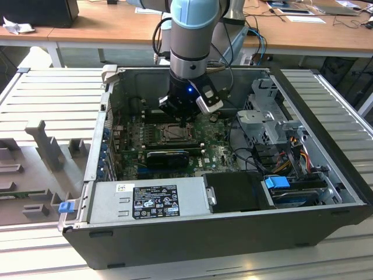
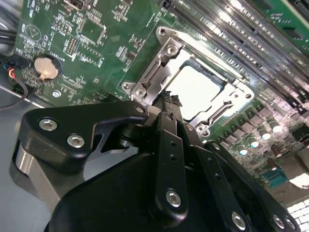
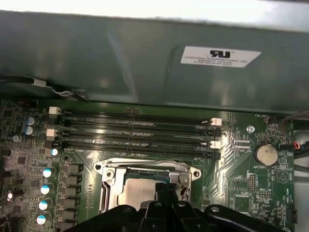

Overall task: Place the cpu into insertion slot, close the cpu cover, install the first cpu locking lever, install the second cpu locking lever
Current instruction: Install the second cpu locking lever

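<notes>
The cpu [image 2: 193, 89] lies flat in the insertion slot [image 1: 175, 133], its pale metal top showing through the window of the cpu cover [image 2: 152, 72]. The cover is down around the chip, which also appears in the first wrist view [image 3: 137, 193]. My gripper [image 1: 185, 121] hangs straight over the socket inside the open computer case. Its black fingertips are together and shut, low over one edge of the cover in both wrist views [image 2: 169, 99] [image 3: 165, 192]. They pinch nothing. Part of the cover is hidden behind the fingers.
Long black memory slots [image 3: 135, 133] run beside the socket, and a coin battery [image 3: 265, 153] sits on the green board. A power supply [image 1: 148, 201], a drive cage [image 1: 271, 116] with cables, and the case wall [image 3: 145, 58] hem in the board.
</notes>
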`<act>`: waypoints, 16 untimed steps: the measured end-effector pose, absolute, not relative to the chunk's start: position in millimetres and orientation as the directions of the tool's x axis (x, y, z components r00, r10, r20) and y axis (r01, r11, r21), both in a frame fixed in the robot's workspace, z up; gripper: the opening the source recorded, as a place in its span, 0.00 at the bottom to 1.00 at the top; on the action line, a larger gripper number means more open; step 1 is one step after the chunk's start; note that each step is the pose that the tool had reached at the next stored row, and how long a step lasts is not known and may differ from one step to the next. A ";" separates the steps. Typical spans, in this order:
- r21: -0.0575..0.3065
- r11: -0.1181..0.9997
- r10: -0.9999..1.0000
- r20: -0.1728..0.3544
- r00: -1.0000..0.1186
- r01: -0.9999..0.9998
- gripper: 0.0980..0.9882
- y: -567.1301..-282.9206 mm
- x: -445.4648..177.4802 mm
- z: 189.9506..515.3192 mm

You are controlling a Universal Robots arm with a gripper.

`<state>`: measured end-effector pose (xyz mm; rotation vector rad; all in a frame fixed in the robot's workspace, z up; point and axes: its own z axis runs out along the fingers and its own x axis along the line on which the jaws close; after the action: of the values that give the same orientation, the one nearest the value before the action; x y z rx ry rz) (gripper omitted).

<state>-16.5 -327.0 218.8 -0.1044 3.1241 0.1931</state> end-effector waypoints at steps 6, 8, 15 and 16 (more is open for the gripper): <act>0.123 0.990 -0.066 -0.014 -0.998 -0.067 0.01 -329.9 -16.6 221.2; 0.123 0.990 -0.066 -0.014 -0.998 -0.067 0.01 -330.0 -16.5 224.4; 0.123 0.990 -0.066 -0.014 -0.998 -0.067 0.01 -330.4 -16.5 239.1; 0.123 0.990 -0.066 -0.014 -0.998 -0.067 0.01 -331.4 -16.5 239.0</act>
<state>-16.5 -331.4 239.0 -0.1046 3.1241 0.1931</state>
